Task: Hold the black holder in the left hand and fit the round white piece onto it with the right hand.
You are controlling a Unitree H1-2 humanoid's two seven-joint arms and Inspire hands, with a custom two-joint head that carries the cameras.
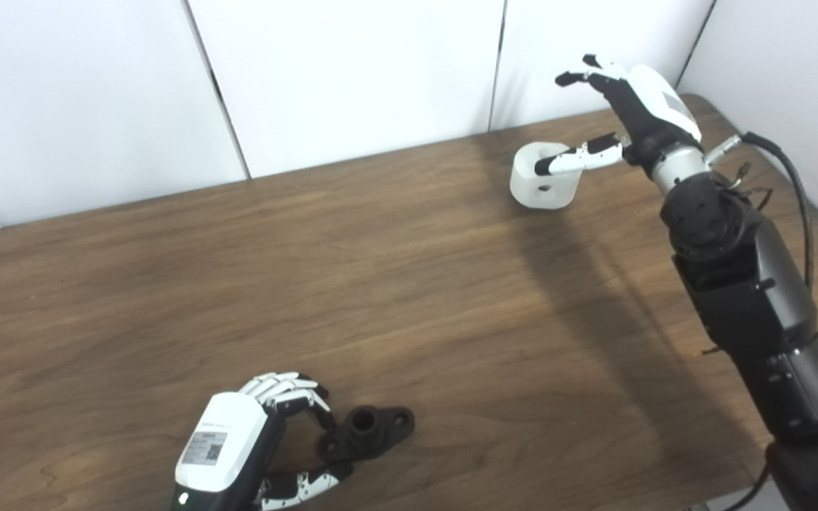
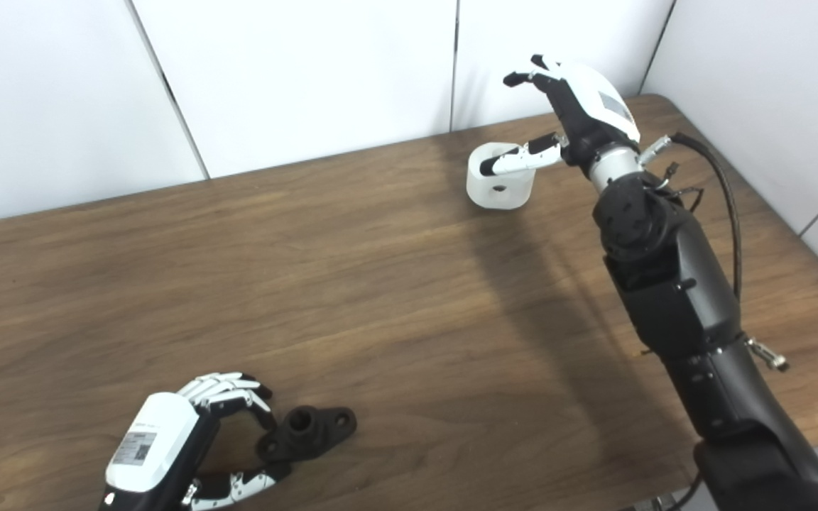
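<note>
One black holder (image 1: 368,430). One round white piece (image 1: 543,177). Two robot hands: one left hand (image 1: 253,443), one right hand (image 1: 629,113). One wooden table (image 1: 380,284). Several white wall panels (image 1: 352,71) behind, exact number not countable.

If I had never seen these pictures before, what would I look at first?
Probably the right hand at the table's far right end, open, with its thumb reaching over the round white piece. Next, the left hand at the near edge, fingers curled around one end of the black holder lying on the brown table.
</note>
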